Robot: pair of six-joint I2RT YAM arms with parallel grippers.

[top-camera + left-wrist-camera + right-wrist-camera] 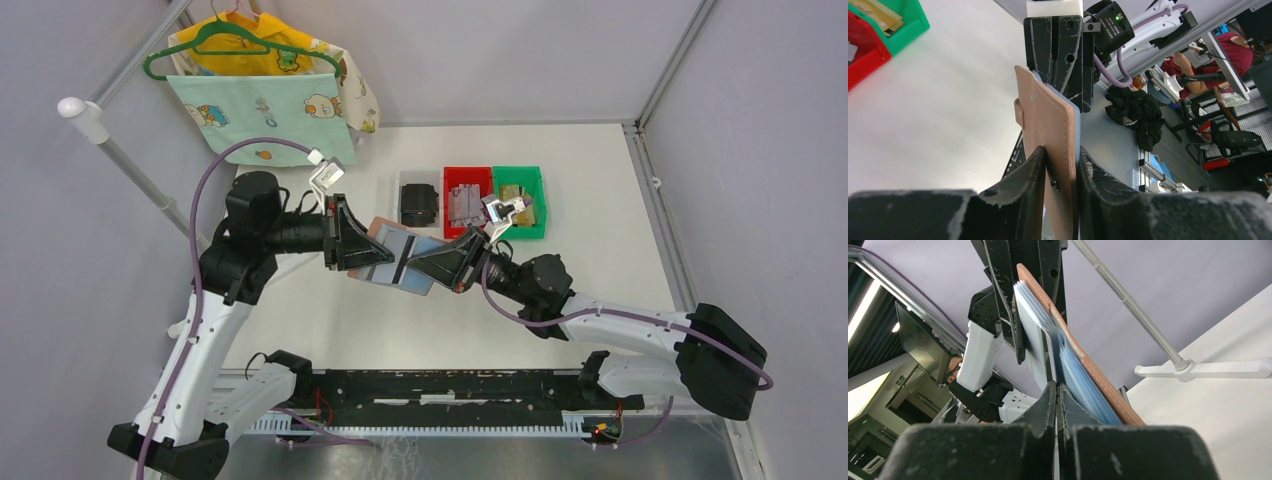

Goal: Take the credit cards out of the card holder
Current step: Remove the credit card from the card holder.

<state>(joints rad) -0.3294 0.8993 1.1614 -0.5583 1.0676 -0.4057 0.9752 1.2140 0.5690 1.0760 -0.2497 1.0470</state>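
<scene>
Between the two claws, held above the surface (600, 210), the card holder (1048, 120) is spread open. The left claw (1060, 165) is clamped on its tan flap as an anchor. The right claw (1055, 395) is pinched on a pale credit card (1034, 345), apparently to slide it free.

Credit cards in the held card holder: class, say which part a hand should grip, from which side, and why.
Pinch the pale free edge of the credit cards across their flat faces, coming from the end opposite the left hand, which clamps the card holder. They stand edge-on there; the right hand looks shut on one.
</scene>
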